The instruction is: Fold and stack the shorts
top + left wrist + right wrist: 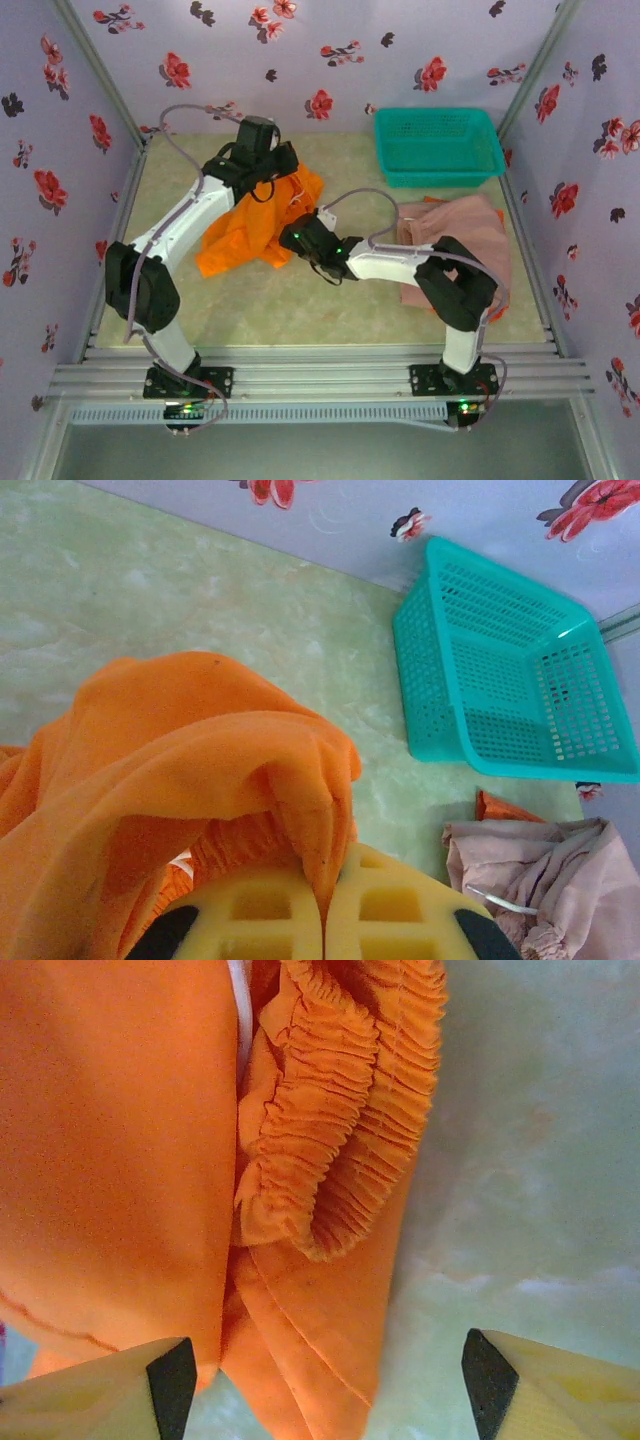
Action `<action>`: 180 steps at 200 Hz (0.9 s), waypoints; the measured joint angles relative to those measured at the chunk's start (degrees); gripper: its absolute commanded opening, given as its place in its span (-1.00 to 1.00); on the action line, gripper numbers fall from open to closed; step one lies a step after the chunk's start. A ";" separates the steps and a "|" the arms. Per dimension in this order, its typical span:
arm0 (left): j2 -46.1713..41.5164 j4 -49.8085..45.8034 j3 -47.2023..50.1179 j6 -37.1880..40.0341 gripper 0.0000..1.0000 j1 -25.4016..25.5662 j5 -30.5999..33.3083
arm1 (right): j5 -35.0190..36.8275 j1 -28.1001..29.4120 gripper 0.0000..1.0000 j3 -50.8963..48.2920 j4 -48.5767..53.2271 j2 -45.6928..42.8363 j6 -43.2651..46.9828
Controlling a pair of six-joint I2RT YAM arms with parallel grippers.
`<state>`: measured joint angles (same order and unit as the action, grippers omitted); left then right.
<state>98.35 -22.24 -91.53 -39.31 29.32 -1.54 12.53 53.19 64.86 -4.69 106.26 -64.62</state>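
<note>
Status: under way, some shorts folded and a stack begun. One pair of orange shorts [250, 235] lies crumpled on the table [300, 300], well to the left-arm side of the teal basket [440, 182] and nearer the arm bases than it. The left fingers [322, 925] are clenched on a ridge of this orange cloth, which hangs from them in a loose tent, so part of the garment is off the table. The right fingers [325, 1380] are spread wide, closing, with orange cloth in view between them; they sit low by the gathered waistband [335, 1150] of the same shorts, and I cannot tell whether they touch the cloth. The pink-beige shorts [470, 215] lie folded on a stack just in front of the basket, partly under the right arm, not gripped. A sliver of orange cloth [500, 808] shows at that stack's basket-side edge; I judge it a second orange pair, mostly hidden. Outstanding, in my judgement: flatten and fold the orange pair in hand, then add it to the stack.
</note>
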 measured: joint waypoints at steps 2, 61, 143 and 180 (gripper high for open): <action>-0.09 0.07 0.09 0.00 -1.00 -0.04 0.00 | -0.28 -0.13 0.39 0.17 -0.26 0.37 -0.11; -2.47 1.55 2.21 -0.02 -1.00 -0.61 -0.20 | -2.75 -2.32 0.17 2.62 -4.61 5.05 -1.99; -4.17 3.26 5.11 -0.66 -1.00 -1.49 -1.66 | -5.60 -4.50 -0.57 7.39 -7.48 10.62 -1.68; -5.49 3.32 5.49 -0.63 -1.00 -4.28 -2.54 | -4.74 -4.50 -1.00 10.47 -5.55 10.82 0.85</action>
<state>92.86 -18.92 -86.04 -39.94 25.04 -4.08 7.79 48.69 75.33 -10.24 117.08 -63.77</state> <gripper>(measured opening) 0.043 0.057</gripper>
